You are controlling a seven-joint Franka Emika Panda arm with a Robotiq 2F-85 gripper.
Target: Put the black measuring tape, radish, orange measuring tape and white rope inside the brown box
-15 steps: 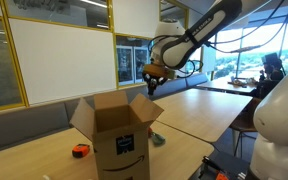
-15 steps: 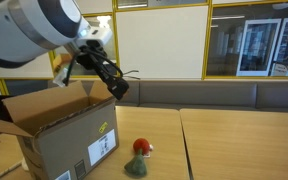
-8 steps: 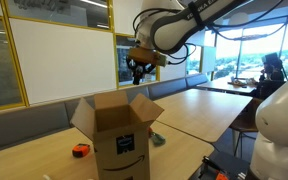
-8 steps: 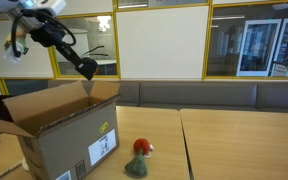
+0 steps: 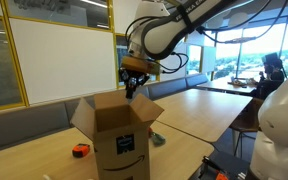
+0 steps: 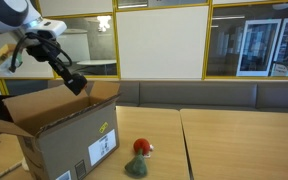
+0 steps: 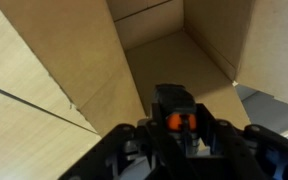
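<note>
The brown box (image 5: 121, 140) stands open on the table, also in the other exterior view (image 6: 69, 140). My gripper (image 5: 130, 90) hangs just above its open top, also seen over the box's far rim (image 6: 76, 86). In the wrist view the gripper (image 7: 179, 128) is shut on the black measuring tape (image 7: 174, 108), a dark case with an orange spot, over the box's inside (image 7: 174, 55). The orange measuring tape (image 5: 80, 150) lies on the table beside the box. The radish (image 6: 139, 147) lies on the table next to the box. The white rope is most likely the white piece partly in view by the box's corner.
A greenish lump (image 6: 134, 168) lies against the radish, also seen by the box (image 5: 156, 138). The box's flaps (image 5: 84, 115) stand open. Long wooden tables (image 5: 199, 105) run alongside, with a bench (image 6: 234, 95) behind them.
The gripper has swung across with the black measuring tape and come to just above the box's open top. The things on the table have not moved.
</note>
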